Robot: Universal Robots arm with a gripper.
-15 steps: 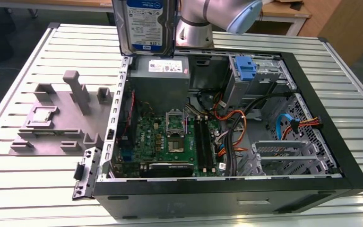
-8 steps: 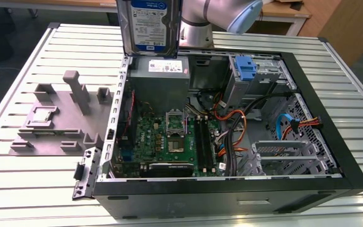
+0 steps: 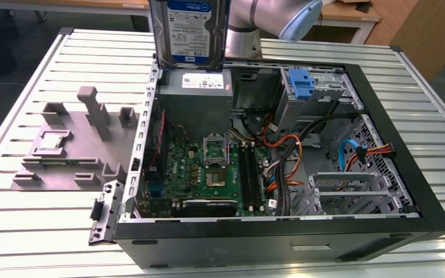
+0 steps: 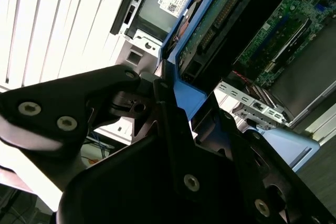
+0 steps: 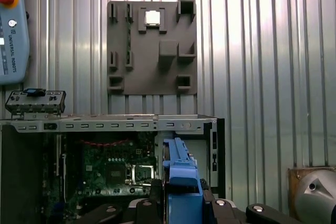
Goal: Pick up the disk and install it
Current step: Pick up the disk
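Note:
The disk (image 3: 188, 29) hangs upright above the back left corner of the open computer case (image 3: 284, 231), with its blue-and-white label facing the exterior view. In the first wrist view the disk (image 5: 181, 174) shows edge-on with its blue side rail, over the case's edge. My gripper (image 5: 181, 203) is shut on the disk, its black fingers (image 5: 220, 208) pressing from both sides. In the second wrist view the gripper (image 4: 168, 98) clamps the blue rail of the disk (image 4: 202, 77), whose green circuit board side shows.
Inside the case lie a grey power-supply box (image 3: 195, 95), a green motherboard (image 3: 207, 168), a blue bracket (image 3: 302, 87) in the upper bay and a metal drive cage (image 3: 346, 191). A grey fixture plate (image 3: 68, 145) sits on the slatted table (image 3: 37, 220). A teach pendant (image 5: 13, 24) lies nearby.

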